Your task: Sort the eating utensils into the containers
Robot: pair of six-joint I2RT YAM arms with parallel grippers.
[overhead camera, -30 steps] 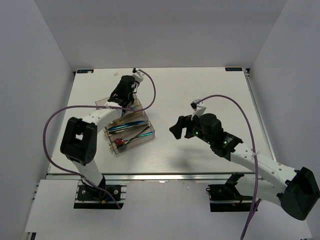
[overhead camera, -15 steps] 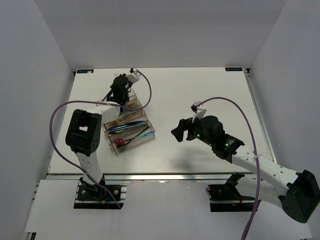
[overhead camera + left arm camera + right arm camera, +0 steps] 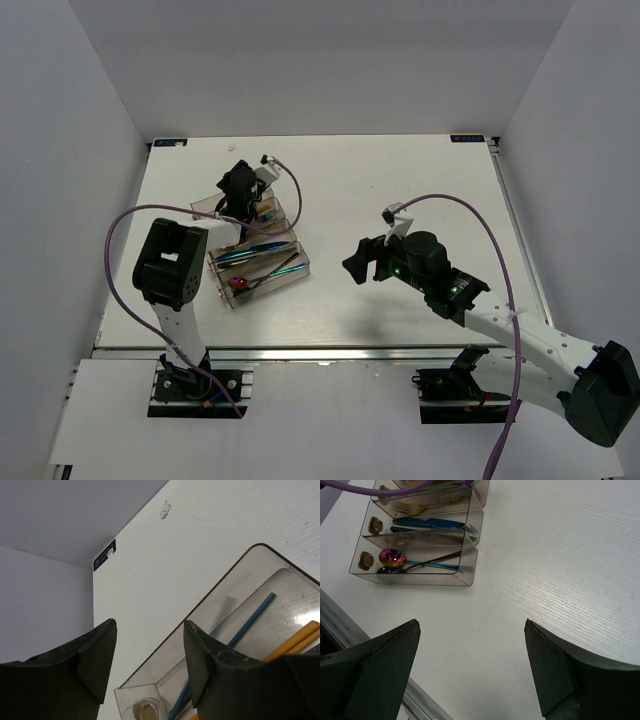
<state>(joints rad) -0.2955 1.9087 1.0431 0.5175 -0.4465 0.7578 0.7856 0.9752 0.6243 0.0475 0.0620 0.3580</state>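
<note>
The containers are one clear tray (image 3: 303, 266) of long compartments left of the table's centre. In it lie eating utensils: a blue piece (image 3: 256, 252), a purple-red spoon (image 3: 238, 284) and a gold piece (image 3: 263, 209). My left gripper (image 3: 238, 190) hangs over the tray's far end, open and empty. In the left wrist view, the left gripper (image 3: 149, 625) is above the tray's wall (image 3: 220, 587), with a blue chopstick (image 3: 250, 620) and orange chopsticks (image 3: 295, 639) inside. My right gripper (image 3: 355, 263) hovers open to the tray's right, holding nothing (image 3: 471, 625). Its view shows the spoon (image 3: 392, 557) and a blue piece (image 3: 427, 522).
The metal rail (image 3: 330, 352) runs along the table's near edge. Purple cables (image 3: 290, 185) arc over the tray's far end and above the right arm. White walls close in the table on three sides.
My left gripper has gone from shut to open and shifted slightly over the tray's far end. The right arm drifted a little toward the near edge, then held still.
</note>
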